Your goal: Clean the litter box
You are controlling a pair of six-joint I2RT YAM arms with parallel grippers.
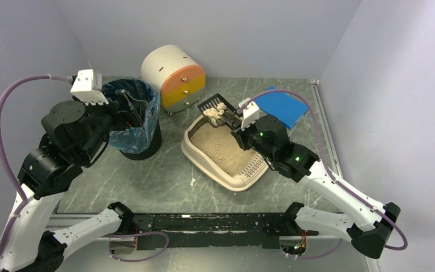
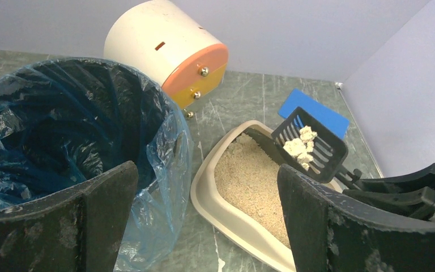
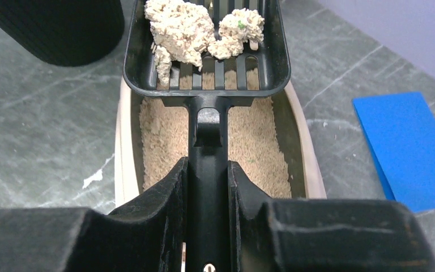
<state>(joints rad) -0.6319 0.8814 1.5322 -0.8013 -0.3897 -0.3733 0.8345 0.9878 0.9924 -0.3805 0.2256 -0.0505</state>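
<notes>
The beige litter box (image 1: 188, 148) with tan litter lies mid-table, its slotted ledge toward the near right. My right gripper (image 1: 235, 122) is shut on the handle of a black slotted scoop (image 1: 212, 105), held above the box's far end. Pale clumps (image 3: 181, 28) rest on the scoop (image 3: 207, 85), and both fingers press the handle at the right gripper (image 3: 208, 167). My left gripper (image 1: 127, 107) stands open over the near rim of the lined bin (image 1: 133, 113), holding nothing. Between the left gripper's (image 2: 207, 175) fingers I see the box rim (image 2: 204, 192) and the loaded scoop (image 2: 317, 153).
The black bin with a blue liner (image 2: 62, 130) stands left of the box. A white cylindrical drawer unit (image 1: 173, 76) with orange and yellow fronts sits at the back. A blue flat sheet (image 1: 283, 106) lies right of the box, near the wall. A few white specks dot the table (image 1: 192, 182).
</notes>
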